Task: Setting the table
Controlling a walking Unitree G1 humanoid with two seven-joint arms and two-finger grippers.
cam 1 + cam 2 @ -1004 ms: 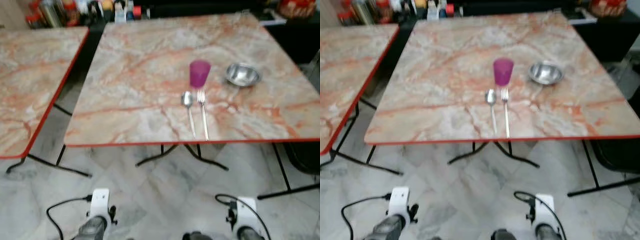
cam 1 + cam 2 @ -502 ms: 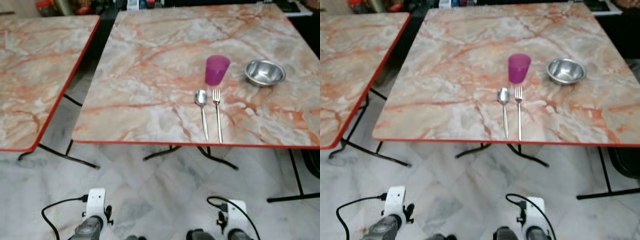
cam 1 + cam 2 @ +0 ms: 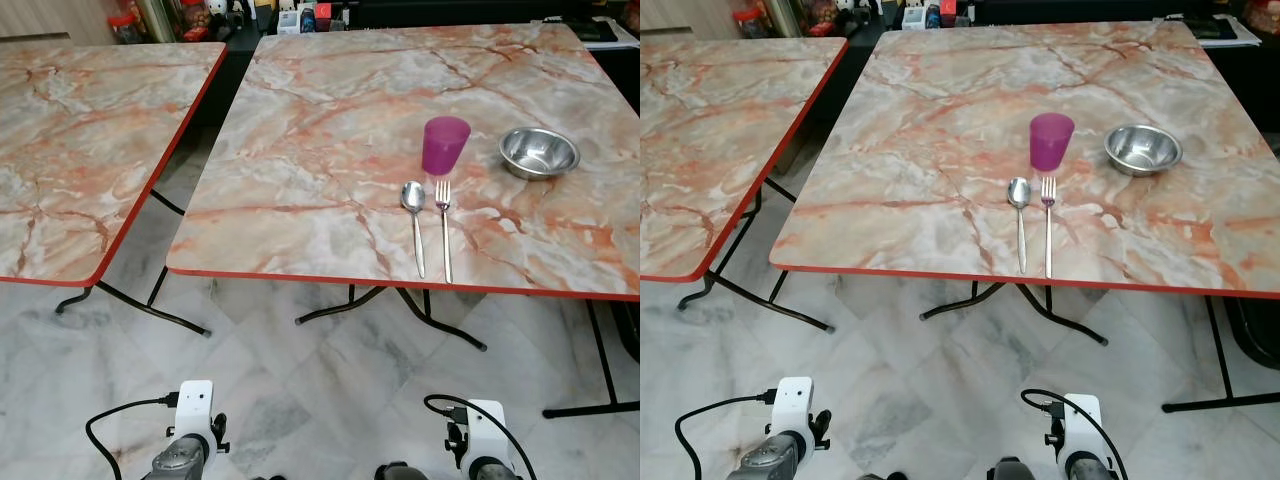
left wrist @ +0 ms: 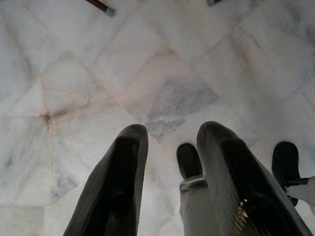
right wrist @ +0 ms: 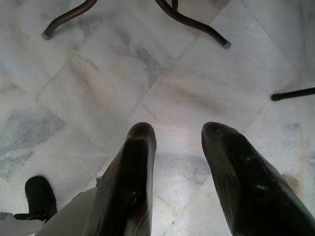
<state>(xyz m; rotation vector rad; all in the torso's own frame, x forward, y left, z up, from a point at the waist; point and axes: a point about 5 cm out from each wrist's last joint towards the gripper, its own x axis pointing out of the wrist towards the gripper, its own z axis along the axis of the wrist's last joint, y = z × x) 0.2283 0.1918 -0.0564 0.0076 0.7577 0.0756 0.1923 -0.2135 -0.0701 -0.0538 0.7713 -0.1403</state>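
Hanging low with fingers spread, the left gripper (image 4: 167, 182) and right gripper (image 5: 179, 182) hold nothing over the pale marble floor (image 3: 300, 390). Ahead, the red-edged table (image 3: 300, 150) carries a spoon (image 3: 414, 205) and fork (image 3: 443, 215) just beside each other near its front edge, purple cup (image 3: 444, 145) behind them, steel bowl (image 3: 539, 153) to their right. A second table (image 3: 90, 150) stands left, across an open gap.

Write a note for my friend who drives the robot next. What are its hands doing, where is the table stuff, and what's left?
Left gripper and right gripper: both open, empty, hanging low over the marble floor.
On the marble-pattern table with red edge: purple plastic cup, with the silver metal spoon and silver metal fork side by side just in front of it; the round steel bowl stands to the cup's right.
Done: this one place looks laid.
Left: probably further places; the robot stands back from the table.
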